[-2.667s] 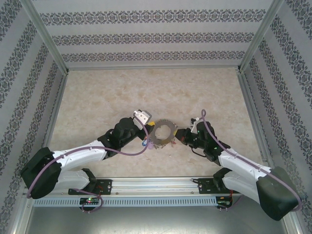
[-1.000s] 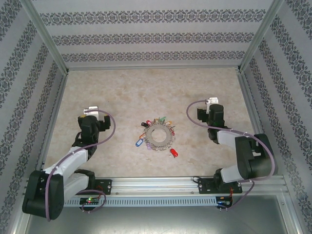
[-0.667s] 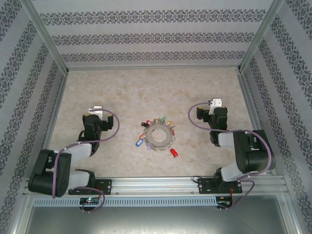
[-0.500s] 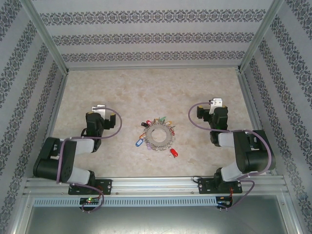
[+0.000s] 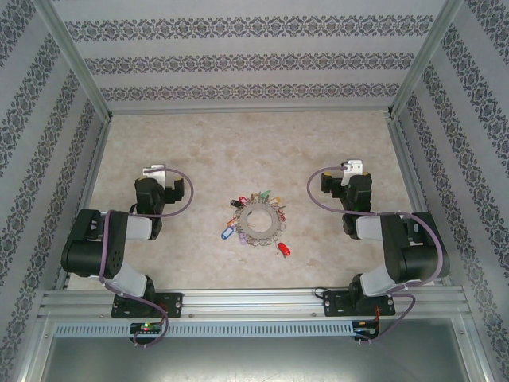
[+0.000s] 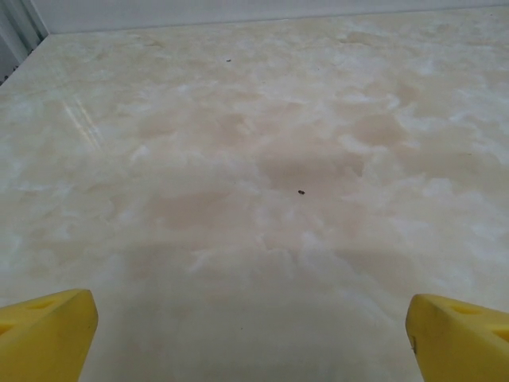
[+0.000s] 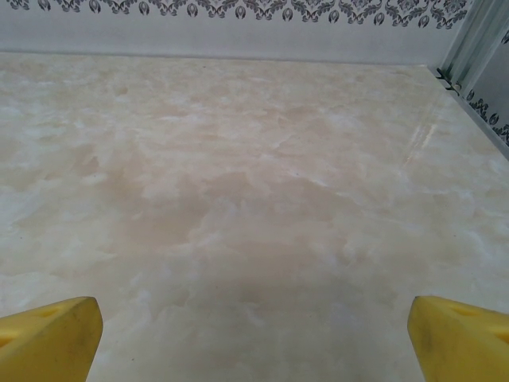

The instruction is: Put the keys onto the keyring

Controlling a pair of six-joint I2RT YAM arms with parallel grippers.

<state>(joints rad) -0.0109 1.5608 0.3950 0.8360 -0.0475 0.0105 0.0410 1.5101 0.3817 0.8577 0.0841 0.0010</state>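
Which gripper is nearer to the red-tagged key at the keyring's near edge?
Right. Right gripper: beyond the red-tagged key, to its right. Left gripper: farther off, to its left.

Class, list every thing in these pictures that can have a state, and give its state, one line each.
keyring: lying flat on the table, tagged keys fanned around it, untouched.
red-tagged key: lying at the ring's near edge; attached or loose, cannot tell.
left gripper: open, empty.
right gripper: open, empty.
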